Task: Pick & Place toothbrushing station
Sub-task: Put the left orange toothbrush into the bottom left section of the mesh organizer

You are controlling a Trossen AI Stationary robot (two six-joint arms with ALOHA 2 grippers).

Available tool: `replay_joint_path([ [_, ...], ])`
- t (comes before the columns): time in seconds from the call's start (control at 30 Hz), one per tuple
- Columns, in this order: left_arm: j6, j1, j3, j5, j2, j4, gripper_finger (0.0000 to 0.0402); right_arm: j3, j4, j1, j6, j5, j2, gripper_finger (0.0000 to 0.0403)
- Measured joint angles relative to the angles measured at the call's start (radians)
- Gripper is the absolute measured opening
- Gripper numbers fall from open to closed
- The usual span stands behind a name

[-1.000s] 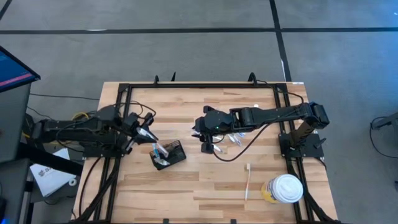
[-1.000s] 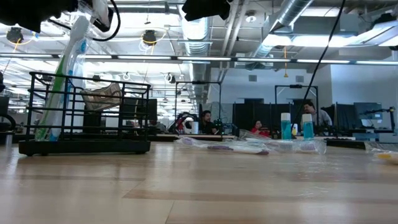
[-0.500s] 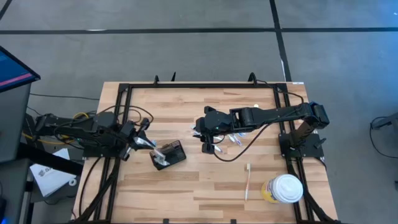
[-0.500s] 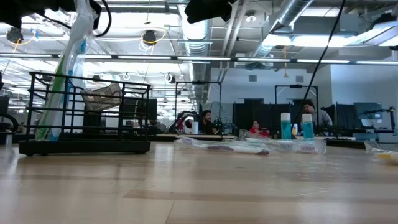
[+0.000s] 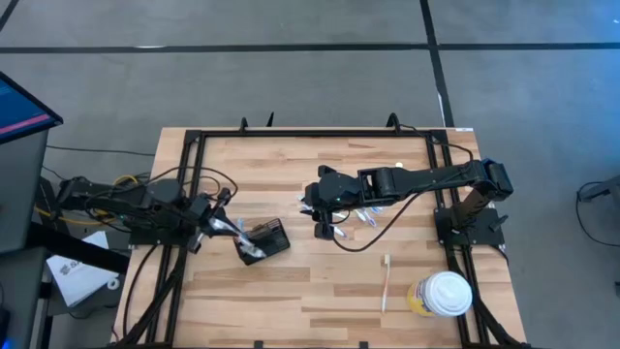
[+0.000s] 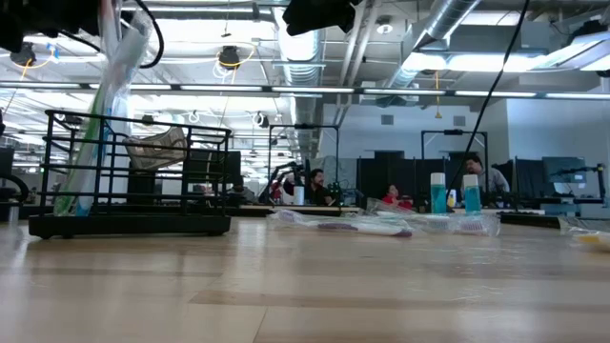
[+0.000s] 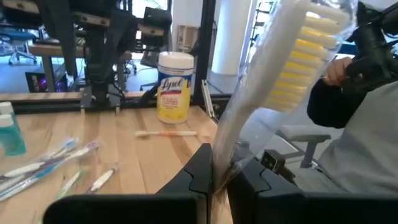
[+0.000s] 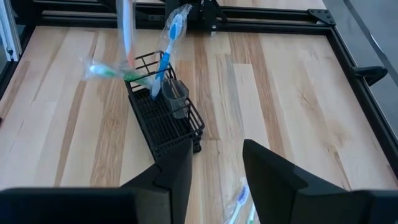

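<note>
1. The toothbrushing station, a small black wire holder, stands on the counter left of centre. In the right wrist view it already carries a blue-handled brush and a small clear cup.
2. The left hand sits just beside the station's left end, pinched shut on a wrapped toothbrush with yellow bristles. The brush leans steeply over the rack.
3. The right hand hovers near mid-counter, its two fingers parted with nothing between them, over a scatter of wrapped brushes.
4. Risk: the held brush is tilted, not upright. If it is lowered at this angle, the handle could catch a wire bar and jam instead of dropping into a slot.
5. Risk: the rack looks light. A sideways push from the left hand or the brush could slide or tip it, spilling the cup and the brush already in it.
6. Risk: the plastic wrapper is slick and loose. The brush may slip or rotate in the pinch, or cling to a finger on release.
7. Risk: a green-wrapped brush lies partly across the rack's far end and may block the slot.
8. Lower risk: the bare toothbrush and the white-lidded cup lie well away from the rack, near the counter's right front.
</note>
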Motion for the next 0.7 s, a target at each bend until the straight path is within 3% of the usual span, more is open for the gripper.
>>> replay_joint_path([
  [0.7, -0.045, -0.002, 0.000, 0.036, 0.000, -0.138, 0.0018, 0.000, 0.000, 0.000, -0.002, 0.000, 0.000, 0.0133],
])
